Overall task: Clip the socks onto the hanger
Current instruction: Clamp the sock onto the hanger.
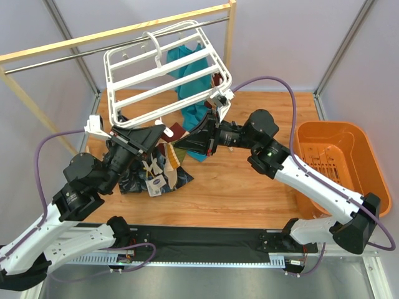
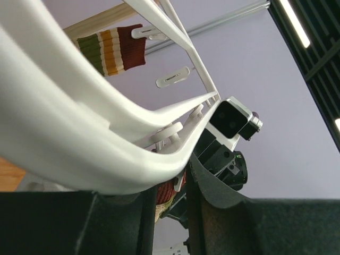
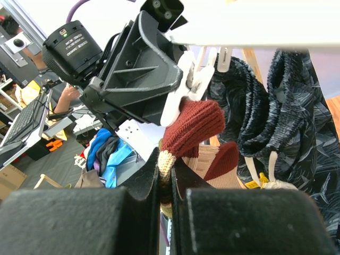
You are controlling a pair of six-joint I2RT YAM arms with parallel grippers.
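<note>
The white hanger [image 1: 163, 67] hangs tilted from the rack's rail. My left gripper [image 1: 151, 133] is shut on a white clip under the hanger's near rim [image 2: 106, 159]. A striped sock [image 2: 114, 48] hangs clipped on a far bar. My right gripper [image 1: 194, 141] is shut on a cream and maroon sock [image 3: 192, 126], pinching its cream band at the fingertips [image 3: 166, 164]. The sock's maroon end is pressed up against this white clip [image 3: 183, 90] under the hanger's rim. I cannot tell whether the clip grips it. Another cream and maroon sock [image 3: 218, 164] lies behind.
A wooden rack with a metal rail [image 1: 124, 32] stands at the back. A teal cloth [image 1: 187, 68] hangs behind the hanger. A dark navy patterned cloth [image 3: 276, 117] hangs from clips beside the sock. More cloth [image 1: 156, 177] lies on the table. An orange basket [image 1: 368, 168] stands at the right.
</note>
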